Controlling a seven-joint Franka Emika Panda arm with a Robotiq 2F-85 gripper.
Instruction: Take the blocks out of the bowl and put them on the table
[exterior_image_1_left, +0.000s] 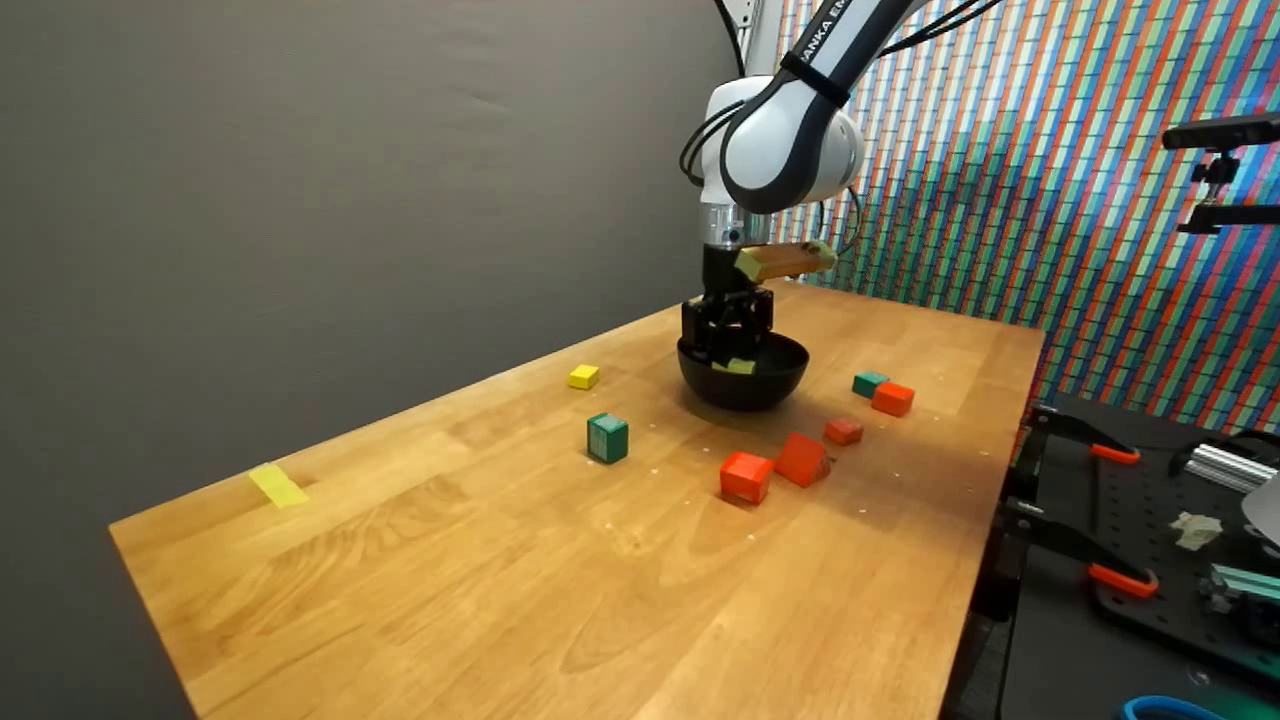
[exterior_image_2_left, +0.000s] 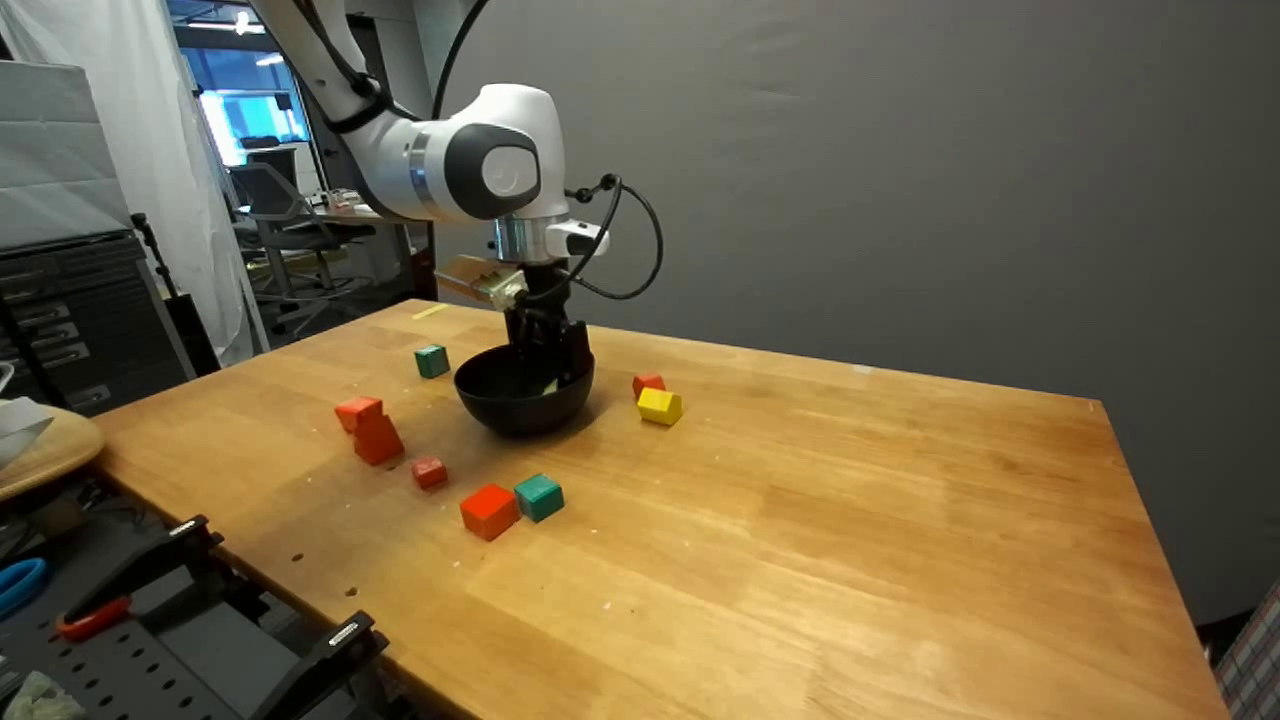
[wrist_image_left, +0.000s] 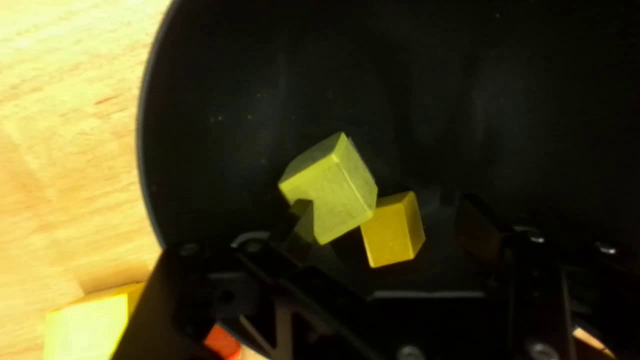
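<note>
Blocks (wrist_image_left: 334, 195) in the bowl (exterior_image_1_left: 745, 392) sit close together, so the well-parted, empty jaws might pinch both crookedly and drop one.

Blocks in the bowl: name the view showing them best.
Wrist view: it looks into the bowl, showing the pale yellow block and darker yellow block nearly whole. Both exterior views show only small yellowish patches.

The table (exterior_image_1_left: 600, 570) is grained wood (faintly glossy), the bowl (exterior_image_1_left: 742, 393) smooth, the wall (exterior_image_1_left: 350, 220) matt.
</note>
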